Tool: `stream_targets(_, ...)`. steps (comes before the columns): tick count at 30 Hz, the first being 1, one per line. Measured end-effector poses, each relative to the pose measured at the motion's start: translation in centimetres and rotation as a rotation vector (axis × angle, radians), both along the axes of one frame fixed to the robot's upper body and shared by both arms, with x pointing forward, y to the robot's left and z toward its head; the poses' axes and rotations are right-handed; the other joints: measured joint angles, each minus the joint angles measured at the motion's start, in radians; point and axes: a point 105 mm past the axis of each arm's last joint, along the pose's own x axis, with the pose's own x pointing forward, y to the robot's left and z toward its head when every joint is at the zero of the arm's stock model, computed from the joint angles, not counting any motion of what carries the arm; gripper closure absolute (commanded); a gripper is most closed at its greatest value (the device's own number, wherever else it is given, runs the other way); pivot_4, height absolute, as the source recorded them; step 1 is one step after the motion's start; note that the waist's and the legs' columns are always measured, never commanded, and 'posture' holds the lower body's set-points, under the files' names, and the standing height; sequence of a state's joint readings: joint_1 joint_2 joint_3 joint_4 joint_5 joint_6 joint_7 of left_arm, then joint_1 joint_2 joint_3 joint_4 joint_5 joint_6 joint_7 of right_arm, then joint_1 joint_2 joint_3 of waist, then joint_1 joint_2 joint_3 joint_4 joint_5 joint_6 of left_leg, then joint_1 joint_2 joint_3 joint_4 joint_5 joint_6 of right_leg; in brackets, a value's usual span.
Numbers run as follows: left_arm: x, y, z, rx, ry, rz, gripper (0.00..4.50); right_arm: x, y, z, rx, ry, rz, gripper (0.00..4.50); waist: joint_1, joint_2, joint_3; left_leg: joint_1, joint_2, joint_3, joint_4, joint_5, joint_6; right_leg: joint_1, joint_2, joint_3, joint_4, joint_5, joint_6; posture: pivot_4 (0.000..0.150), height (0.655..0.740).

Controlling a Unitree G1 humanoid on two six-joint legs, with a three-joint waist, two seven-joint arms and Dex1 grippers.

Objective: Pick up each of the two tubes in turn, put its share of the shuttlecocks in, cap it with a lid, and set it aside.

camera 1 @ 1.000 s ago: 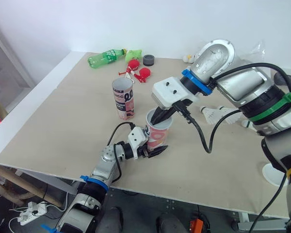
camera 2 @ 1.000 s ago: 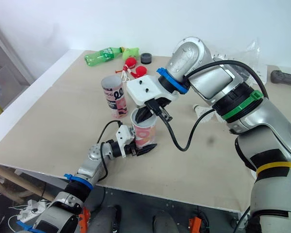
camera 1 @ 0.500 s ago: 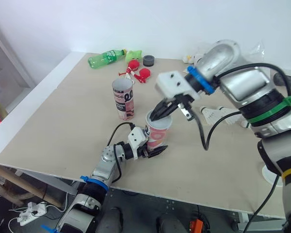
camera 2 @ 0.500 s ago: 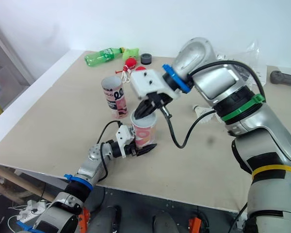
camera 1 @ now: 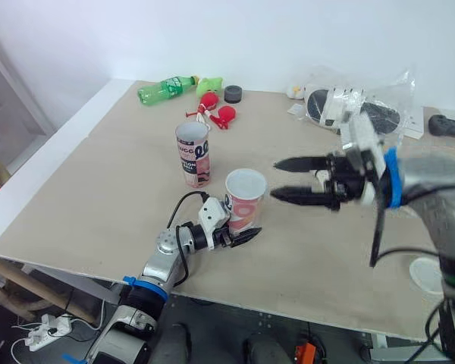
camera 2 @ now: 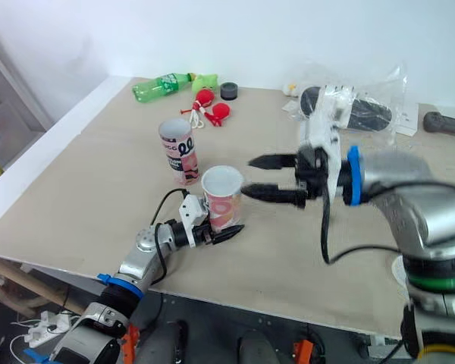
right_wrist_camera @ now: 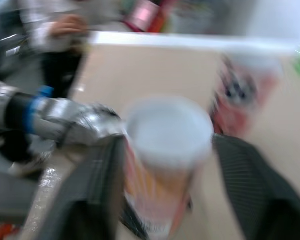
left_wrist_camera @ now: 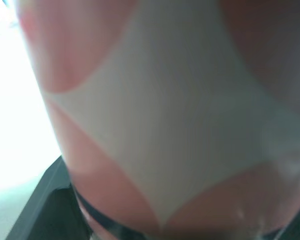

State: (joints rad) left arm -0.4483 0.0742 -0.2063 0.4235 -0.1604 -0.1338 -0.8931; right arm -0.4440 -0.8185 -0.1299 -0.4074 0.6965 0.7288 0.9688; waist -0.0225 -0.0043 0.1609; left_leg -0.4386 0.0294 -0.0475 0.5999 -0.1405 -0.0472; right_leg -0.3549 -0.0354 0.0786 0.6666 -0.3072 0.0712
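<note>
The left jaws pinch the lower part of a pink-and-white cardboard tube [camera 1: 245, 203], upright over the beige worktop [camera 1: 121, 174] with its top open. The right jaws hang spread just right of that tube, apart from it. A second, open-topped tube [camera 1: 192, 155] stands just behind-left.

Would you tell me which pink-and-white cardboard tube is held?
The nearer tube, clamped in the left gripper, is open-topped; the farther tube stands open too.

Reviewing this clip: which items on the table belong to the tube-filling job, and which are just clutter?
Job:
- held tube, open-topped, in the left gripper
- second tube, standing open
- white disc, likely a lid
- right gripper, open beside the held tube

Lying about:
- green bottle
- red toys
- dark ring
- plastic bag
</note>
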Motion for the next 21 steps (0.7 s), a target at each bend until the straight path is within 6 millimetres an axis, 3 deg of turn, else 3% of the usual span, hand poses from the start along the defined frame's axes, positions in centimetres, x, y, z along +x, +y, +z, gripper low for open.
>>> stream_targets(4,0.0,0.4,-0.1,0.006,0.019,-0.01,0.0,-1.3,0.4,-3.1,0.08,0.049,-0.128,0.05,-0.006,0.0,0.0,0.001,0.001,-0.001,0.0,0.0,0.0,0.0,0.001,0.0,0.0,-0.002,0.003,0.15,0.74)
stream_targets(9,-0.1,0.7,-0.1,0.015,0.022,-0.023,0.0,-2.1,1.2,-4.6,0.129,0.069,-0.188,0.05,-0.011,-0.001,0.0,0.001,0.001,-0.001,0.001,0.0,0.0,0.0,0.002,0.001,0.0,-0.001,0.005,0.15,0.74)
stream_targets(15,-0.4,2.7,-0.2,0.078,-0.001,-0.037,0.0,-1.6,3.4,-8.1,0.133,0.102,-0.237,0.05,-0.024,-0.003,0.001,0.001,0.004,-0.003,0.0,0.0,0.0,-0.001,0.006,0.001,0.0,-0.001,0.002,0.15,0.74)
stream_targets(21,-0.8,5.2,-0.4,0.118,-0.014,-0.005,0.0,-0.2,4.3,-10.0,0.128,0.084,-0.296,0.05,-0.026,-0.004,0.001,0.002,0.008,-0.004,0.0,0.0,0.0,-0.001,0.01,0.001,0.0,0.0,-0.001,0.15,0.74)
